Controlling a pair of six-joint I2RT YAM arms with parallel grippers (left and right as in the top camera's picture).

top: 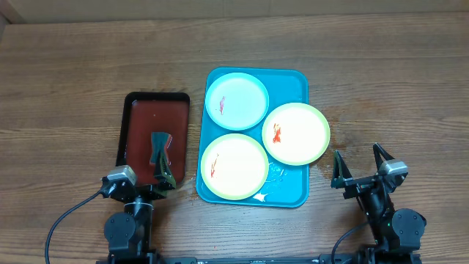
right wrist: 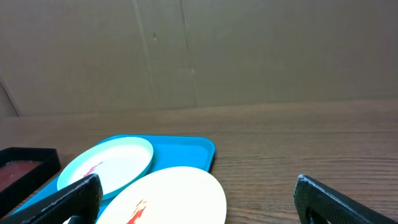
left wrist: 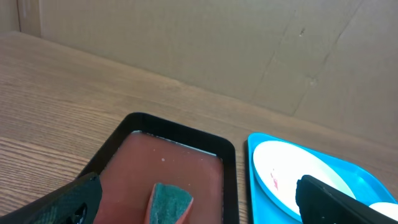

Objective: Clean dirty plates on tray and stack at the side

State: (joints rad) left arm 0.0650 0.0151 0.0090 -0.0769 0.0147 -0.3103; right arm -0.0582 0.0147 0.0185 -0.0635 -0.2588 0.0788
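The turquoise tray (top: 289, 84) lies mid-table with three plates on it. A white plate with a light-blue rim (top: 236, 101) is at the back and has a small red smear. A cream plate with a green rim (top: 296, 133) overhangs the tray's right edge and has a red smear. Another cream plate (top: 234, 167) sits at the front left with a smear at its left edge. My left gripper (top: 150, 172) is open over the near end of the small dark tray. My right gripper (top: 359, 167) is open and empty, right of the turquoise tray.
A dark red-brown tray with a black rim (top: 139, 121) lies left of the turquoise one and holds a green sponge (top: 160, 149), seen between my left fingers (left wrist: 169, 202). A small white scrap (top: 262, 196) lies in the turquoise tray's front. Cardboard walls stand behind the table.
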